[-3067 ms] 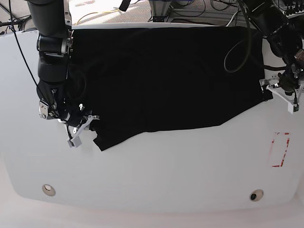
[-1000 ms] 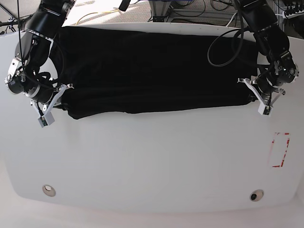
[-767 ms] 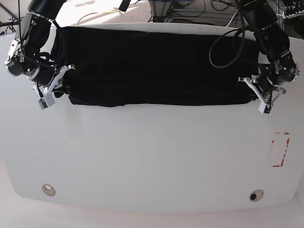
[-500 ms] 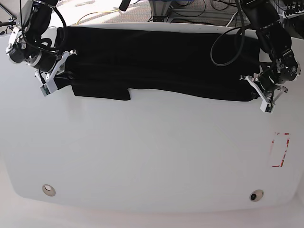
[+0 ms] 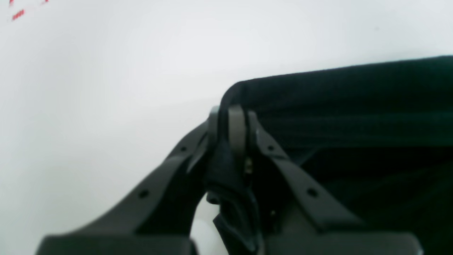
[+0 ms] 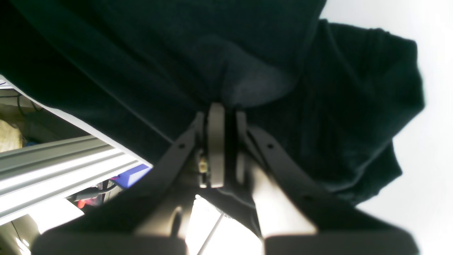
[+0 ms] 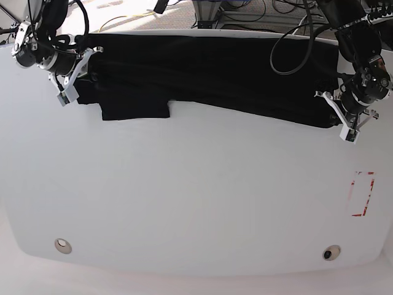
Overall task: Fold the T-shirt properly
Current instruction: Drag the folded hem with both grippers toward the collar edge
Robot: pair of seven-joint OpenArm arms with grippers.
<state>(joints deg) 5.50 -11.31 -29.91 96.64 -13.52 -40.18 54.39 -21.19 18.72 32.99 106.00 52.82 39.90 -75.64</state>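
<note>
The black T-shirt (image 7: 215,74) lies as a long folded band across the far part of the white table (image 7: 196,203), plain black side up, no print visible. A square flap (image 7: 135,109) sticks out at its near left. My right gripper (image 7: 78,78), at the base view's left, is shut on the shirt's left end; the right wrist view shows its fingers (image 6: 216,141) pinching dark cloth (image 6: 283,53). My left gripper (image 7: 339,121), at the base view's right, is shut on the shirt's near right corner; the left wrist view shows the cloth edge (image 5: 336,106) clamped between the fingers (image 5: 236,131).
A red-marked rectangle (image 7: 362,193) is on the table at the right. Two round fittings (image 7: 62,246) (image 7: 331,252) sit near the front edge. Cables (image 7: 245,12) hang behind the far edge. An aluminium rail (image 6: 53,159) shows beyond the table edge.
Both grippers have carried the shirt's near edge toward the far side. The band has become narrower, and the right gripper has risen further back. The square flap now shows at the near left.
</note>
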